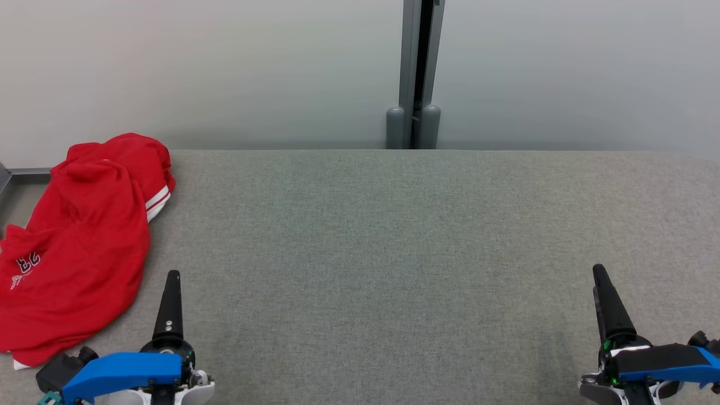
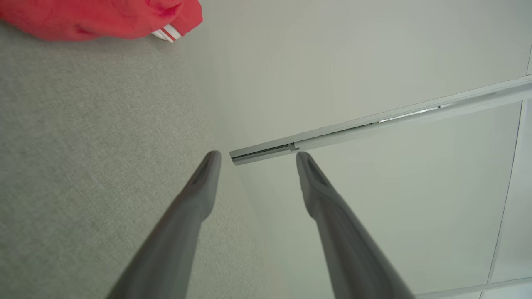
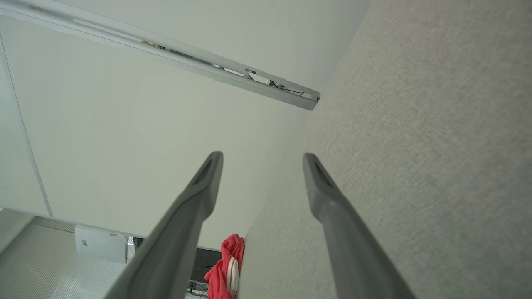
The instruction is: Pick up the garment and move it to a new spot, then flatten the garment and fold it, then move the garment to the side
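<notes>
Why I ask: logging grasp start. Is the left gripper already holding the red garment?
No: in the head view the left gripper sits beside the red garment, apart from it.

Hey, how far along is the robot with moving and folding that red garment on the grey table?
Nothing looks done yet: the red garment lies crumpled at the left edge of the grey table. Nothing is in hand either: the left gripper and the right gripper are both open, empty and apart from the cloth. Everything is left to do: picking it up, moving, flattening, folding and setting it aside.
</notes>
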You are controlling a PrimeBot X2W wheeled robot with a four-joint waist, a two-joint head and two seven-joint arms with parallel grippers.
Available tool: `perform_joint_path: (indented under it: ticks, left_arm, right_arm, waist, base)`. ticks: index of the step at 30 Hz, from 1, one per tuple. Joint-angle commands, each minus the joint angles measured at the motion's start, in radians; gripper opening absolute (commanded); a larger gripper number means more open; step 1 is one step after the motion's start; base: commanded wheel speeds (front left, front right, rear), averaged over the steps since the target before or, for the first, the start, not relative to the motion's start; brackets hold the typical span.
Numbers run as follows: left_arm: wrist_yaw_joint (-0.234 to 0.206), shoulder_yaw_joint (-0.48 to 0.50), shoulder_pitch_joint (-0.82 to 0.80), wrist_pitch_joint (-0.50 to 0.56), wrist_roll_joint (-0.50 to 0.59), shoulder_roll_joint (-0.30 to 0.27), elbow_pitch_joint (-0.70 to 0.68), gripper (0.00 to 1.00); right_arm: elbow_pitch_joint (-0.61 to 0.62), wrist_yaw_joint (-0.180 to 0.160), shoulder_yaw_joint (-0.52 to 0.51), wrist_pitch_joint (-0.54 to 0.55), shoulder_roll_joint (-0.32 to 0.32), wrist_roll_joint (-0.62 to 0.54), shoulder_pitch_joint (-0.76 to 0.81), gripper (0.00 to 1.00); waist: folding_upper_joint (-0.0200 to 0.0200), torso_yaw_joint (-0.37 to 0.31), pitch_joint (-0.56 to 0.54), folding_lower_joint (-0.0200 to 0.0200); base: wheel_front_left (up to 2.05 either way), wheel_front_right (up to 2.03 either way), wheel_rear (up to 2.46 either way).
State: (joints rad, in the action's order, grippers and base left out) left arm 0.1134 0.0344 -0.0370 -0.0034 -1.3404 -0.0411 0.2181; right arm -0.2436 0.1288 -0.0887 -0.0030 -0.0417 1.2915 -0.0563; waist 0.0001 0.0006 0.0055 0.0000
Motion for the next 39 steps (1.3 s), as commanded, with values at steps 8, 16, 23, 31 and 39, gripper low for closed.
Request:
perform_joint_path:
  ticks: [8, 16, 23, 31, 39]
  left_arm:
    - [-0.037, -0.035, -0.011, -0.037, 0.198, -0.008, -0.057, 1.00]
    - [-0.060, -0.075, -0.004, -0.065, 0.394, -0.009, -0.056, 1.00]
    - [-0.075, -0.105, 0.002, -0.088, 0.529, -0.009, -0.041, 1.00]
    - [-0.084, -0.138, 0.011, -0.116, 0.656, -0.010, -0.002, 1.00]
    - [-0.093, -0.153, 0.018, -0.138, 0.735, -0.010, 0.027, 1.00]
  right_arm:
    - [0.065, 0.001, 0.020, -0.037, -0.006, -0.220, 0.005, 1.00]
    - [0.071, 0.001, 0.039, -0.064, -0.007, -0.385, 0.017, 1.00]
    - [0.065, 0.001, 0.058, -0.088, -0.007, -0.497, 0.024, 1.00]
    - [0.038, 0.002, 0.073, -0.116, -0.008, -0.633, 0.035, 1.00]
    - [0.027, 0.002, 0.081, -0.138, -0.009, -0.732, 0.041, 1.00]
  waist:
    - [-0.0001, 0.001, 0.002, 0.0000]
    - [-0.0001, 0.002, 0.003, 0.0000]
    - [-0.0001, 0.001, 0.002, 0.0000]
    - [-0.0001, 0.002, -0.004, 0.0000]
    - [-0.0001, 0.003, -0.010, 0.0000]
  base:
    - [0.00, 0.00, 0.00]
    - [0.00, 0.00, 0.00]
    - [0.00, 0.00, 0.00]
    - [0.00, 0.00, 0.00]
    - [0.00, 0.00, 0.00]
